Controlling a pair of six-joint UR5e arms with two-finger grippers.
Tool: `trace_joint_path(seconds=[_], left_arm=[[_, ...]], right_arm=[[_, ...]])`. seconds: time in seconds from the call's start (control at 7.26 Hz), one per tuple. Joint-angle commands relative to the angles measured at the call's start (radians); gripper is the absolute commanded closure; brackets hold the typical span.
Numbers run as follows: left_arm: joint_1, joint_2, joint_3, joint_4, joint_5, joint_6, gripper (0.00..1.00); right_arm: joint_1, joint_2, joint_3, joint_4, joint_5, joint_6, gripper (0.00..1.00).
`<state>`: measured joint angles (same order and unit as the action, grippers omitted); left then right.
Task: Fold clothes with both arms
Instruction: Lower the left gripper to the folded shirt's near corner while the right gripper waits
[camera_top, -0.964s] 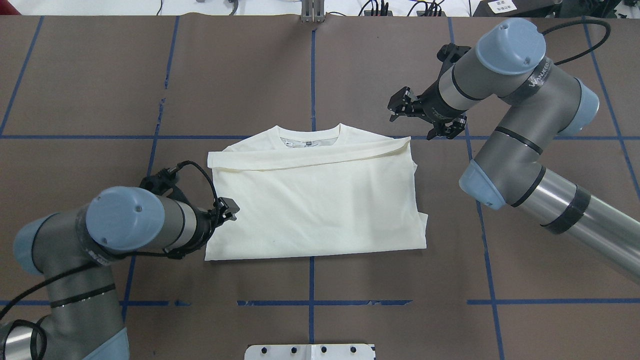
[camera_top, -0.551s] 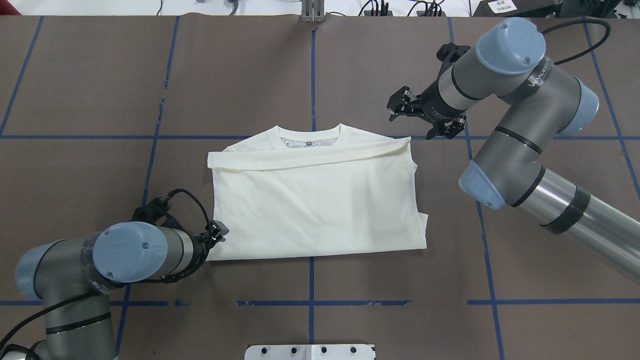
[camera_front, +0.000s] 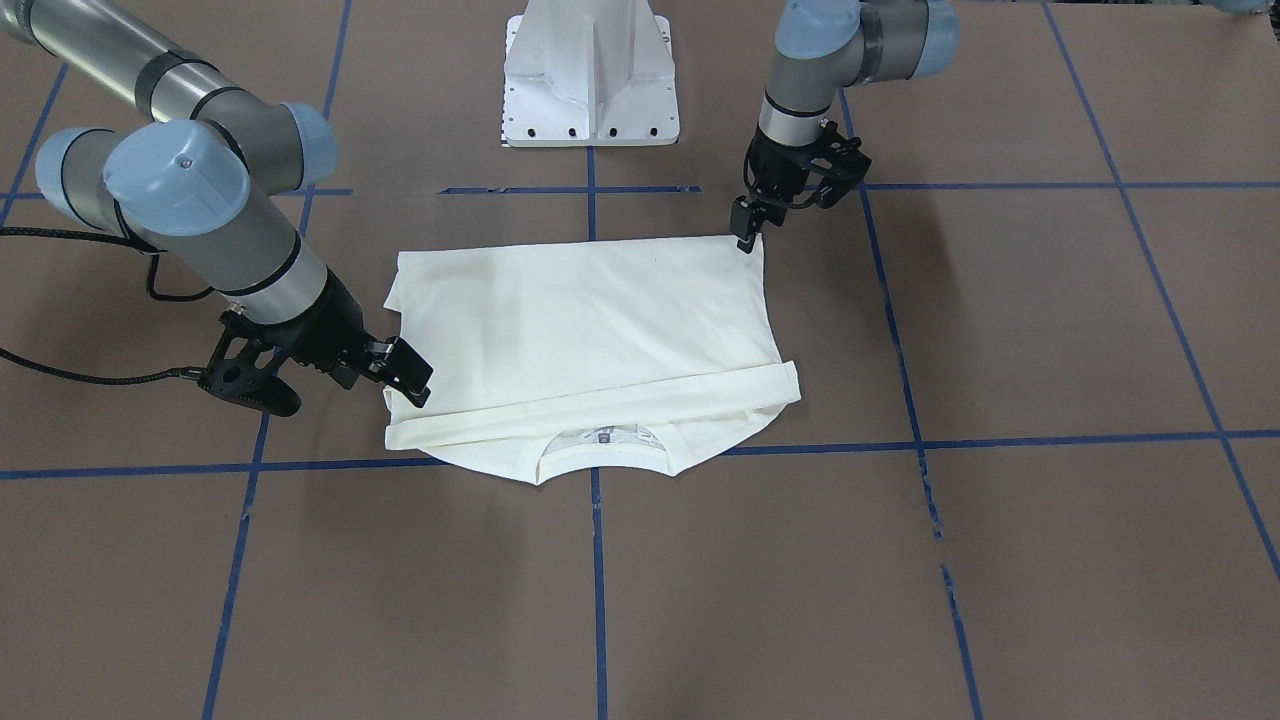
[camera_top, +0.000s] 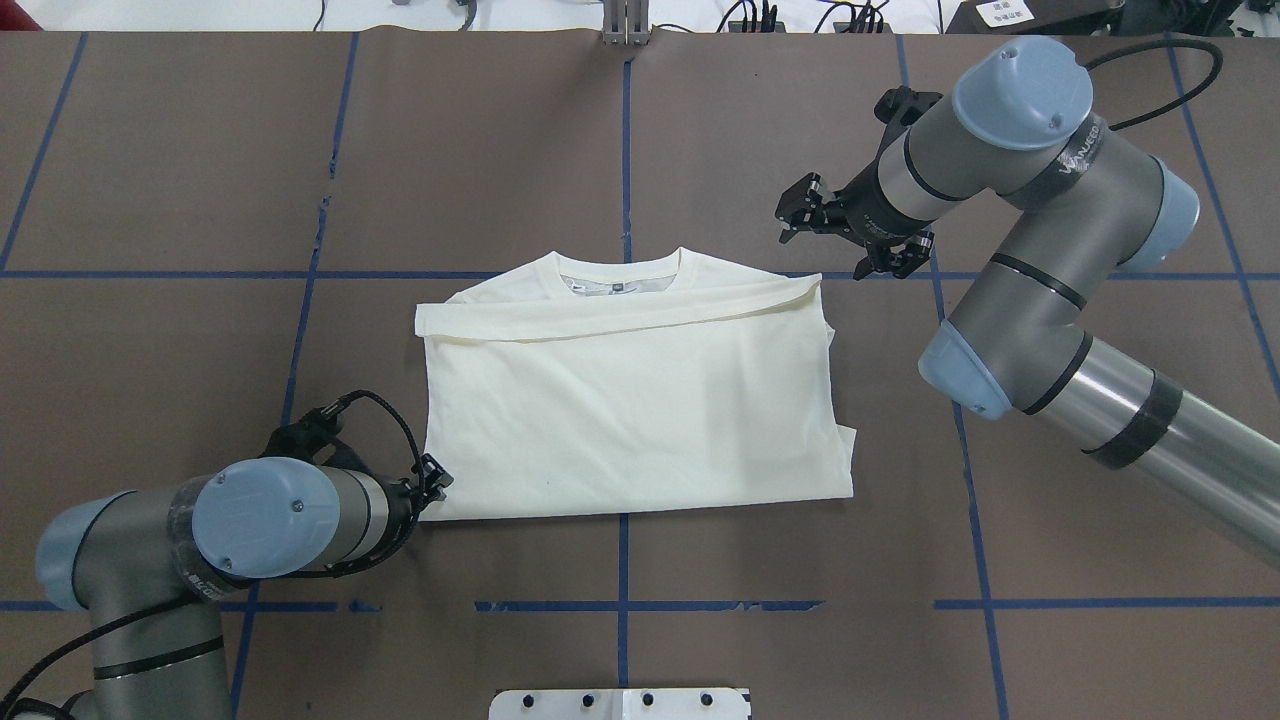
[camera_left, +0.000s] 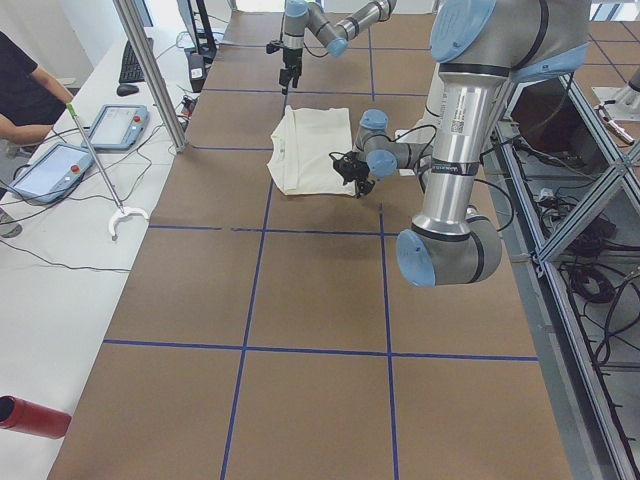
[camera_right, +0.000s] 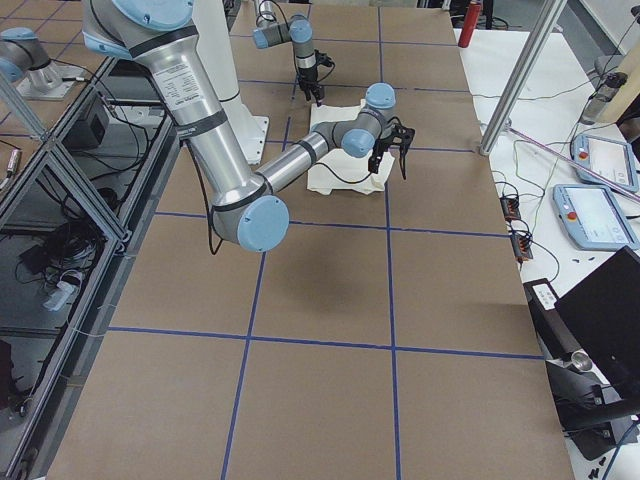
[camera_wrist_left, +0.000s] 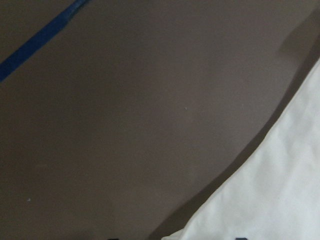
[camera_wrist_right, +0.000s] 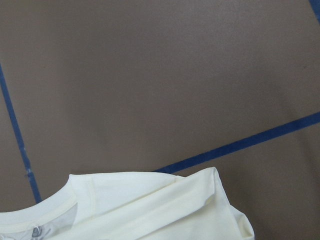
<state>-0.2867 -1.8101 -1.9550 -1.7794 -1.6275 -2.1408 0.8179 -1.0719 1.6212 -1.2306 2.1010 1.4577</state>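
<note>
well, the shirt (camera_top: 630, 420) is already a flat rectangle, final fold left imo. left gripper (camera_top: 437, 481), jaws seemingly apart, sits at its hem corner; right gripper (camera_top: 795, 212), spread too, hovers beside the collar-end corner.

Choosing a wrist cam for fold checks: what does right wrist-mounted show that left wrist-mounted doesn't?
Only right wrist-mounted: the collar of the shirt, the folded band running across beside it, and three blue tape lines.
Only left wrist-mounted: a plain diagonal shirt edge with its shadow, no collar, and a single tape line in the upper-left corner.
Both: cream fabric low in the frame, the brown table cover filling the rest, and blue tape.
</note>
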Motion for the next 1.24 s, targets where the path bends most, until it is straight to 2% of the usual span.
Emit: trace_joint_path(seconds=[0.0, 0.14, 0.28, 0.83, 1.1], left_arm=[[0.004, -0.001, 0.002, 0.0, 0.0, -0.002, 0.73], [0.004, -0.001, 0.002, 0.0, 0.0, -0.002, 0.92], [0.004, 0.0, 0.004, 0.0, 0.0, -0.001, 1.0], [-0.04, -0.005, -0.005, 0.0, -0.002, 0.019, 1.0], [-0.075, 0.0, -0.001, 0.011, -0.003, 0.105, 1.0]], right_arm=[[0.001, 0.0, 0.0, 0.0, 0.001, 0.0, 0.0], [0.004, 0.0, 0.0, 0.0, 0.001, 0.0, 0.0], [0.009, 0.0, -0.001, -0.001, 0.001, 0.0, 0.0], [0.02, -0.003, -0.001, -0.001, 0.001, 0.0, 0.0], [0.02, -0.005, -0.001, -0.001, 0.001, 0.0, 0.0]])
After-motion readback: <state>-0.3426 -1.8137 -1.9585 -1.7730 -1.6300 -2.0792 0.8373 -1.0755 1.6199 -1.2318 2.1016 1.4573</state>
